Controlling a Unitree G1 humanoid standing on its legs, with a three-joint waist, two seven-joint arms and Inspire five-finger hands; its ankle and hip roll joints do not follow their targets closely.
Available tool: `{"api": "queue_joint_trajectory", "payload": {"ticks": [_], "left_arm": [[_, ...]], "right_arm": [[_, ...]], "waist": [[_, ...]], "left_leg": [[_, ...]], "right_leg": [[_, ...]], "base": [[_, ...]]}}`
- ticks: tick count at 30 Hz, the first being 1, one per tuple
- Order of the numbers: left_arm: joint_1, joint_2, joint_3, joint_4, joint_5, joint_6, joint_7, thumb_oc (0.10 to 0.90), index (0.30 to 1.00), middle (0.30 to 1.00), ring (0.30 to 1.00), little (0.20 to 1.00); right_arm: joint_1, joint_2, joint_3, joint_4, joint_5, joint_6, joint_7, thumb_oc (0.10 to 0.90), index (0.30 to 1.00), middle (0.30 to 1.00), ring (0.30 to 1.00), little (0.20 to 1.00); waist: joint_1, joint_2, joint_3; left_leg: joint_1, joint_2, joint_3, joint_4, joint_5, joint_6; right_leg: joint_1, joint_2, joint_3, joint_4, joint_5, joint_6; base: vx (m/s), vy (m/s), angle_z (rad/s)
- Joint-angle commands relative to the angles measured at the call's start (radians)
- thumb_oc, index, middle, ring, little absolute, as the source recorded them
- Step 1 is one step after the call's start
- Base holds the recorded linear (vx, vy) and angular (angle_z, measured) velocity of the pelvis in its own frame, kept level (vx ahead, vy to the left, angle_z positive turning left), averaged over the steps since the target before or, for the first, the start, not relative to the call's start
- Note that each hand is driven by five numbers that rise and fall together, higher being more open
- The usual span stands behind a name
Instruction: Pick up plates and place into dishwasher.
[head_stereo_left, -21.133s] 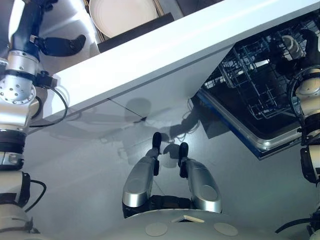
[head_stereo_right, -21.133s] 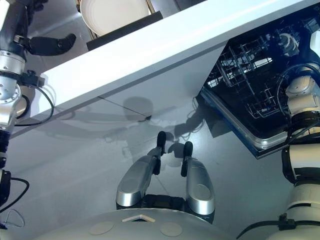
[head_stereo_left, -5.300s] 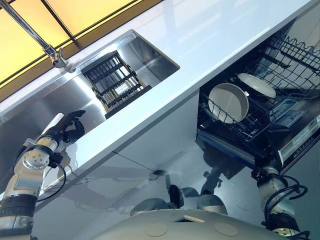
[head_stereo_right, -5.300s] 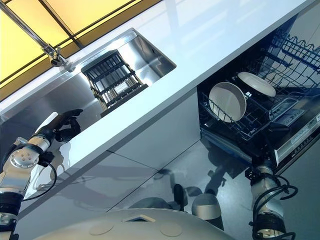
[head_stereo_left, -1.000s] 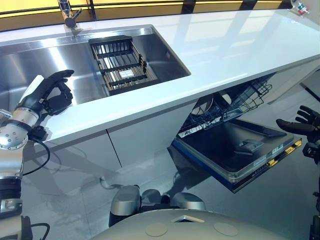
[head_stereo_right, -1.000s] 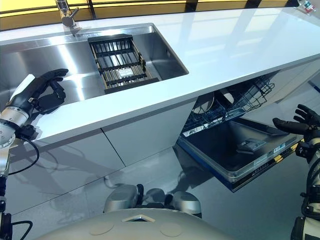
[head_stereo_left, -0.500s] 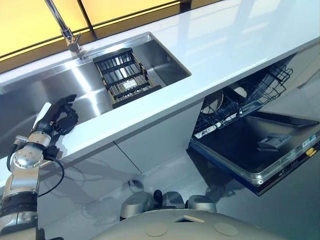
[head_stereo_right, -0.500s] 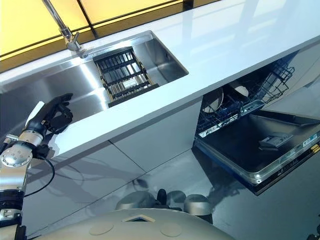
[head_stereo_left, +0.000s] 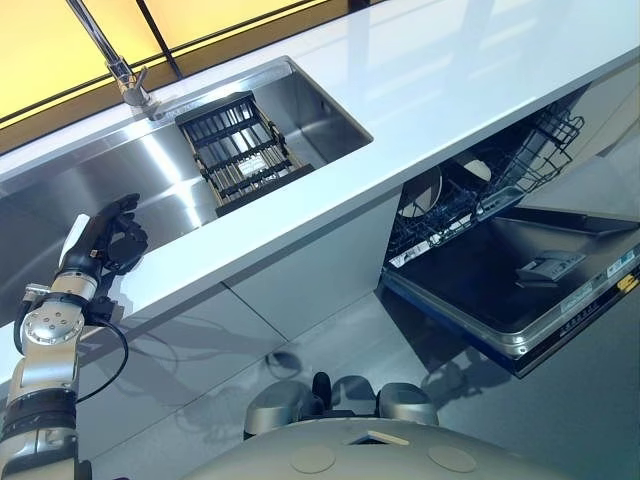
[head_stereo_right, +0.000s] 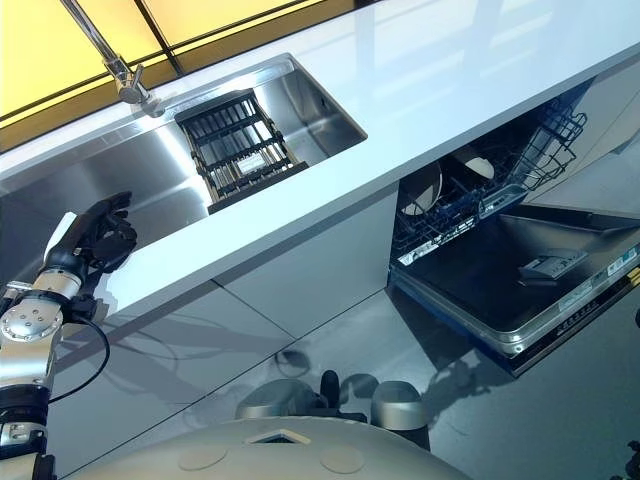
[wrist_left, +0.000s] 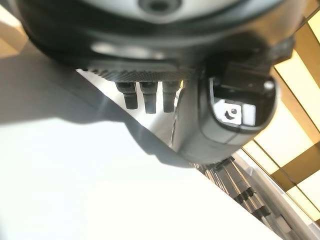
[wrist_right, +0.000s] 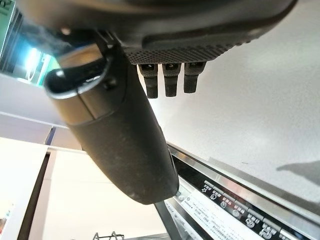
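Two white plates (head_stereo_left: 424, 190) (head_stereo_left: 480, 170) stand in the dishwasher's lower wire rack (head_stereo_left: 520, 150), which sits mostly under the counter. The dishwasher door (head_stereo_left: 500, 280) hangs open at the right, its inner face bare. My left hand (head_stereo_left: 108, 238) hovers over the sink's front rim at the far left, fingers curled and holding nothing. In the right wrist view my right hand (wrist_right: 125, 125) hangs relaxed and empty above the door's control strip (wrist_right: 225, 202).
A black dish rack (head_stereo_left: 240, 150) with bare slots sits in the steel sink (head_stereo_left: 325, 115), below the faucet (head_stereo_left: 112, 62). The white counter (head_stereo_left: 450, 70) runs across to the right. Grey floor lies in front of the cabinets.
The camera view has shifted. The dishwasher rack with the plates, pulled out five seconds ago, now sits back under the counter. My right hand has dropped out of the eye views.
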Motion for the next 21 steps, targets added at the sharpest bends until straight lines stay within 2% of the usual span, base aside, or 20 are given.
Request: {"api": "queue_joint_trajectory", "payload": {"ticks": [1, 5, 6, 7, 9, 10, 11, 13, 16, 17, 19, 21], "left_arm": [[0.172, -0.015, -0.054, 0.000, 0.027, -0.009, -0.012, 0.800, 0.900, 0.900, 0.900, 0.900], [0.203, -0.025, -0.040, -0.004, 0.015, -0.039, 0.015, 0.800, 0.900, 0.900, 0.900, 0.900], [0.202, -0.028, -0.048, -0.011, 0.002, -0.038, 0.033, 0.800, 0.900, 0.900, 0.900, 0.900], [0.193, -0.031, -0.062, -0.020, -0.003, -0.039, 0.059, 0.800, 0.900, 0.900, 0.900, 0.900], [0.121, -0.008, -0.112, -0.038, -0.050, -0.058, 0.150, 0.800, 0.900, 0.900, 0.900, 0.900], [0.084, 0.012, -0.131, -0.050, -0.074, -0.070, 0.187, 0.800, 0.900, 0.900, 0.900, 0.900], [0.056, 0.035, -0.140, -0.057, -0.096, -0.092, 0.223, 0.800, 0.900, 0.900, 0.900, 0.900], [-0.010, 0.102, -0.153, -0.101, -0.143, -0.124, 0.333, 0.800, 0.900, 0.900, 0.900, 0.900], [-0.119, 0.128, -0.175, -0.116, -0.199, -0.183, 0.530, 0.800, 0.900, 0.900, 0.900, 0.900], [-0.180, 0.114, -0.183, -0.110, -0.190, -0.192, 0.595, 0.800, 0.900, 0.900, 0.900, 0.900], [-0.220, 0.100, -0.195, -0.093, -0.164, -0.186, 0.615, 0.800, 0.900, 0.900, 0.900, 0.900], [-0.255, 0.088, -0.210, -0.092, -0.118, -0.146, 0.628, 0.800, 0.900, 0.900, 0.900, 0.900]], "right_arm": [[-0.012, -0.154, -0.094, -0.020, -0.056, -0.120, 0.003, 0.800, 0.900, 0.900, 0.900, 0.900], [0.018, -0.166, -0.124, -0.029, -0.092, -0.130, 0.015, 0.800, 0.900, 0.900, 0.900, 0.900], [0.014, -0.185, -0.129, -0.046, -0.094, -0.105, 0.011, 0.800, 0.900, 0.900, 0.900, 0.900], [-0.003, -0.208, -0.127, -0.063, -0.088, -0.072, 0.003, 0.800, 0.900, 0.900, 0.900, 0.900], [-0.144, -0.277, -0.058, -0.065, -0.028, -0.021, -0.067, 0.800, 0.900, 0.900, 0.900, 0.900], [-0.220, -0.293, -0.017, -0.043, -0.002, -0.035, -0.102, 0.800, 0.900, 0.900, 0.900, 0.900], [-0.279, -0.310, 0.021, -0.014, 0.022, -0.068, -0.126, 0.800, 0.900, 0.900, 0.900, 0.900], [-0.368, -0.314, 0.110, 0.028, -0.002, -0.192, -0.163, 0.800, 0.900, 0.900, 0.900, 0.900], [-0.480, -0.289, 0.232, 0.003, 0.050, -0.235, -0.241, 0.800, 0.900, 0.900, 0.900, 0.900], [-0.505, -0.252, 0.290, 0.011, 0.054, -0.285, -0.274, 0.800, 0.900, 0.900, 0.900, 0.900], [-0.507, -0.213, 0.324, 0.023, 0.069, -0.325, -0.285, 0.800, 0.900, 0.900, 0.900, 0.900], [-0.503, -0.174, 0.350, 0.004, 0.069, -0.351, -0.294, 0.800, 0.900, 0.900, 0.900, 0.900]], "waist": [[0.056, -0.018, 0.006], [0.059, -0.021, 0.023], [0.060, -0.023, 0.036], [0.063, -0.022, 0.057], [0.075, -0.014, 0.146], [0.078, -0.007, 0.190], [0.081, -0.009, 0.202], [0.090, -0.024, 0.202], [0.088, -0.047, 0.202], [0.081, -0.057, 0.202], [0.073, -0.064, 0.202], [0.068, -0.069, 0.202]], "left_leg": [[-0.184, 0.033, 0.032, 0.127, 0.037, -0.063], [-0.208, 0.040, 0.037, 0.144, 0.054, -0.066], [-0.229, 0.044, 0.039, 0.156, 0.062, -0.070], [-0.258, 0.049, 0.037, 0.170, 0.072, -0.074], [-0.368, 0.061, 0.026, 0.199, 0.088, -0.077], [-0.416, 0.063, 0.020, 0.199, 0.097, -0.078], [-0.483, 0.063, 0.022, 0.205, 0.096, -0.078], [-0.666, 0.064, 0.039, 0.199, 0.092, -0.072], [-0.864, 0.037, 0.034, 0.188, 0.095, -0.061], [-0.932, 0.023, 0.025, 0.187, 0.093, -0.054], [-0.950, 0.015, 0.019, 0.187, 0.088, -0.050], [-0.932, 0.009, 0.015, 0.164, 0.089, -0.046]], "right_leg": [[-0.141, 0.055, -0.034, 0.011, 0.122, -0.035], [-0.143, 0.060, -0.026, 0.021, 0.129, -0.038], [-0.156, 0.061, -0.024, 0.030, 0.134, -0.038], [-0.182, 0.065, -0.024, 0.044, 0.140, -0.037], [-0.325, 0.077, -0.022, 0.107, 0.145, -0.032], [-0.397, 0.087, -0.017, 0.135, 0.148, -0.029], [-0.486, 0.093, -0.019, 0.166, 0.143, -0.024], [-0.695, 0.110, -0.024, 0.187, 0.148, -0.008], [-0.934, 0.130, -0.021, 0.216, 0.175, 0.004], [-1.016, 0.128, -0.017, 0.220, 0.189, 0.008], [-1.044, 0.130, -0.012, 0.226, 0.194, 0.010], [-1.039, 0.140, -0.009, 0.219, 0.198, 0.009]], "base": [[0.11, 0.038, 0.04], [0.12, 0.047, 0.03], [0.04, 0.063, 0.00], [-0.14, 0.050, -0.01], [-0.62, 0.010, -0.23], [-0.85, 0.003, -0.51], [-0.80, -0.014, -0.32], [-0.74, -0.036, 0.17], [-0.50, 0.052, 0.06], [-0.22, 0.028, -0.05], [-0.07, 0.014, 0.22], [-0.02, 0.039, 0.10]]}}
